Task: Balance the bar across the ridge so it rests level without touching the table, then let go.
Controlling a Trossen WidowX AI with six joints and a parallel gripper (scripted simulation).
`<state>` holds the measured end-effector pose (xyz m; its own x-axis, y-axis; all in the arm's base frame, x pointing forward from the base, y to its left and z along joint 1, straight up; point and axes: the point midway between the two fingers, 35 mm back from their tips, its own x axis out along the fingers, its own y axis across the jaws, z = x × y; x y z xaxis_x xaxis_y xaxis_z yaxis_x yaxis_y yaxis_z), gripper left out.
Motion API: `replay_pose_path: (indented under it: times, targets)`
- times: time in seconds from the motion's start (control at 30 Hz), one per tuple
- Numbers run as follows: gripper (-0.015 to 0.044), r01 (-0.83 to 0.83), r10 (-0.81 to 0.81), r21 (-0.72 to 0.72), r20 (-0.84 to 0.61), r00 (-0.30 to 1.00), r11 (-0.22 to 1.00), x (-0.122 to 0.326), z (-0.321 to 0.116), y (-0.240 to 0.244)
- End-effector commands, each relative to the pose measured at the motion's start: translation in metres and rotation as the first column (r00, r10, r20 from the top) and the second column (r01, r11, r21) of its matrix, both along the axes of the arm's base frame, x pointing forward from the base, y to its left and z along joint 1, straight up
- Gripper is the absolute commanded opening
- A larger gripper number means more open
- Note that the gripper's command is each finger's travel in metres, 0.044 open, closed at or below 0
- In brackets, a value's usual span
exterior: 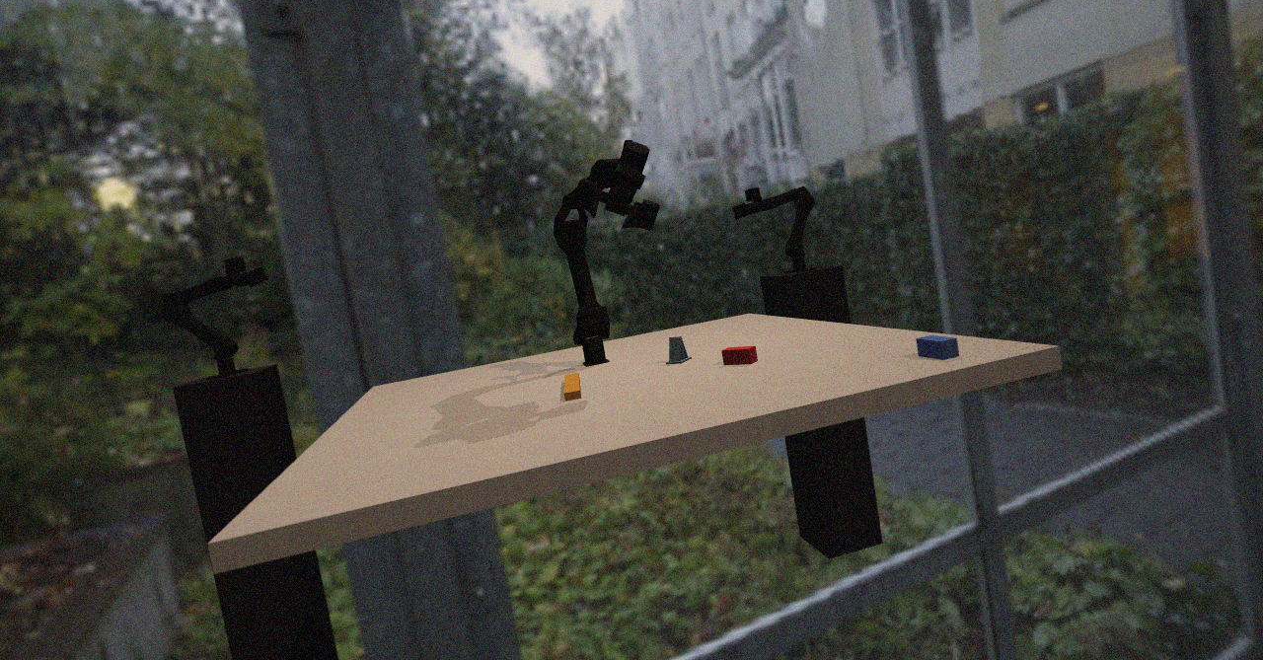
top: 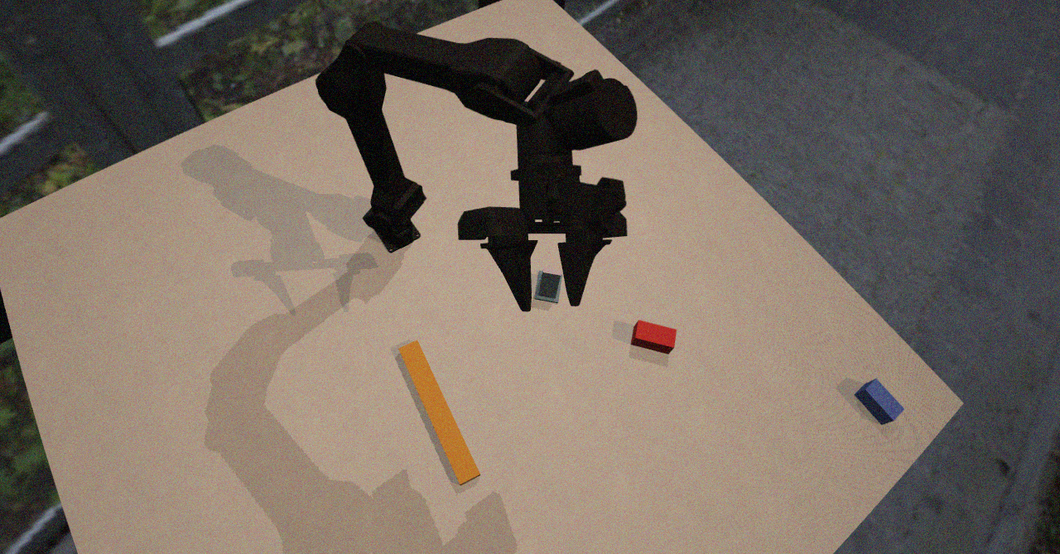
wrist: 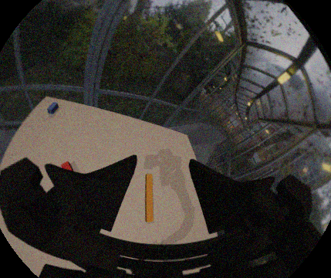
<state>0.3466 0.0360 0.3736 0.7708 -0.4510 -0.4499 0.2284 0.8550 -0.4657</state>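
The orange bar (top: 439,411) (exterior: 572,387) (wrist: 149,198) lies flat on the table. In the wrist view it shows between the fingers, well beyond them. The small grey-green ridge (top: 548,286) (exterior: 677,350) stands on the table, apart from the bar. I cannot make it out in the wrist view. My gripper (top: 551,306) (wrist: 163,161) is open with nothing between its fingers and hangs high above the table. In the top view its fingers appear on either side of the ridge, but the exterior view shows it far above.
A red block (top: 653,336) (exterior: 739,355) (wrist: 67,166) lies to the right of the ridge in the top view. A blue block (top: 879,402) (exterior: 936,346) (wrist: 52,108) lies near the table's right corner. Two other arms stand on black pedestals beyond the table in the exterior view.
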Motion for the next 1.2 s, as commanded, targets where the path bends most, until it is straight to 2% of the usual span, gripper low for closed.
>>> replay_pose_path:
  times: [0.0, 0.63, 1.17]
  targets:
    - [0.0315, -0.002, 0.001, -0.004, -0.071, 0.997, 1.000, 0.009, -0.017, -0.007]
    - [0.0315, 0.068, -0.024, 0.094, -0.403, 0.915, 0.993, 0.032, -0.110, -0.069]
    - [0.0315, 0.204, 0.041, 0.291, -0.659, 0.751, 0.935, 0.023, -0.199, -0.119]
